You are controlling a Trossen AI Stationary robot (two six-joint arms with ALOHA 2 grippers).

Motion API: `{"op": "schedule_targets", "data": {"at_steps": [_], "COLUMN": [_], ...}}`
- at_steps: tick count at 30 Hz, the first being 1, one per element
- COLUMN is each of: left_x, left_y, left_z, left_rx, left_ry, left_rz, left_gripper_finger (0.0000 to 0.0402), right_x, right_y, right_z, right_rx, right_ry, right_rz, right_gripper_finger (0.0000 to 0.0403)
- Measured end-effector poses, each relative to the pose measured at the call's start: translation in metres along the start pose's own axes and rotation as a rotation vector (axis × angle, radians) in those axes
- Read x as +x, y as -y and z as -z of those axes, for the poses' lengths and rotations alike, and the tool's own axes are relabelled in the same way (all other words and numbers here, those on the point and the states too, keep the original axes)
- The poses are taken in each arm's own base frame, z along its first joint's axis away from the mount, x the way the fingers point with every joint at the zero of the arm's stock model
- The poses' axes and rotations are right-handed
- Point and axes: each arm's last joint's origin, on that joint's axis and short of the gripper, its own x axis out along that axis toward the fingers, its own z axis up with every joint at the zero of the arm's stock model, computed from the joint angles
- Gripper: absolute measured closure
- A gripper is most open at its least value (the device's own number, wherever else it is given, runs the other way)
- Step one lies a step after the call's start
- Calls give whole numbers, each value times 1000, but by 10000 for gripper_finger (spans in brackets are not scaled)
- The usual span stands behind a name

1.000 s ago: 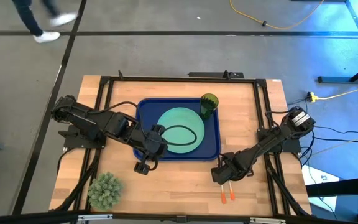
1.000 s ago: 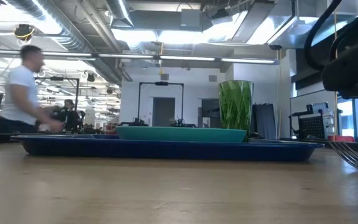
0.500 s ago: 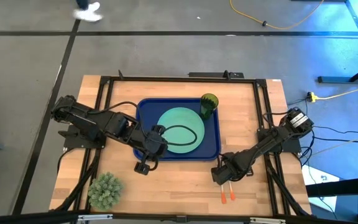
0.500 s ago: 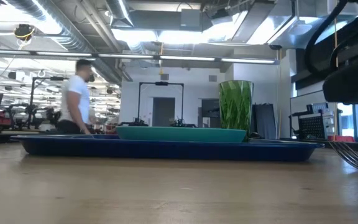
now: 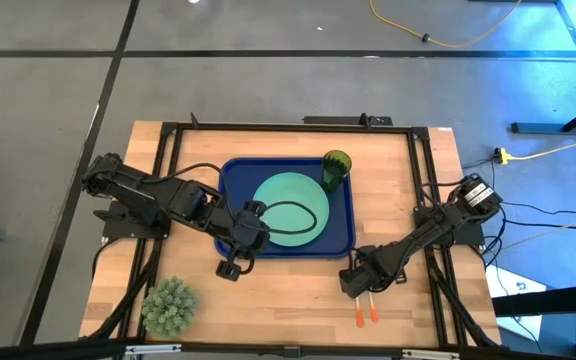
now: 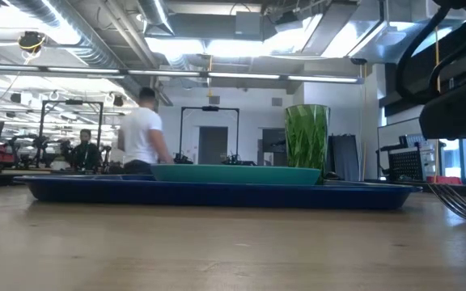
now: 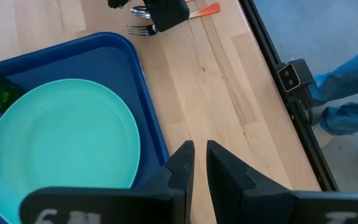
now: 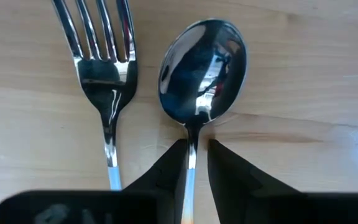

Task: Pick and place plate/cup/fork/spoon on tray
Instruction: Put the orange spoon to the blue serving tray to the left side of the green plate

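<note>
Right gripper (image 8: 197,163) is straddling the neck of the spoon (image 8: 202,71), fingers close on either side, contact not discernible; the fork (image 8: 103,59) is lying just beside it on the table (image 5: 288,290). Left gripper (image 7: 199,163) is hovering nearly closed, empty, beside the tray (image 5: 234,175) carrying the plate (image 5: 288,205) and the cup (image 5: 335,168)

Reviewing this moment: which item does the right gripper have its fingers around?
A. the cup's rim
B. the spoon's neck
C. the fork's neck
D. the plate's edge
B. In the right wrist view the right gripper has its two dark fingers on either side of the spoon, at its thin neck just below the bowl, while the fork lies untouched beside it on the wooden table.
</note>
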Motion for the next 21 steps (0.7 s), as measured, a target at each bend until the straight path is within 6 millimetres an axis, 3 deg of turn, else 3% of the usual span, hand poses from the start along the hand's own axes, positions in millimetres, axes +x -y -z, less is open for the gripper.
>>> {"op": "schedule_targets", "data": {"at_steps": [11, 21], "left_x": [0, 0], "left_y": [0, 0], "left_z": [0, 0], "left_rx": [0, 0], "left_ry": [0, 0], "left_rz": [0, 0], "left_gripper_finger": [367, 367], "right_x": [1, -1], "right_y": [0, -2], "right_z": [0, 1], "right_rx": [2, -26], "right_ry": [9, 7], "right_rz": [-6, -9], "right_gripper_finger": [396, 400]}}
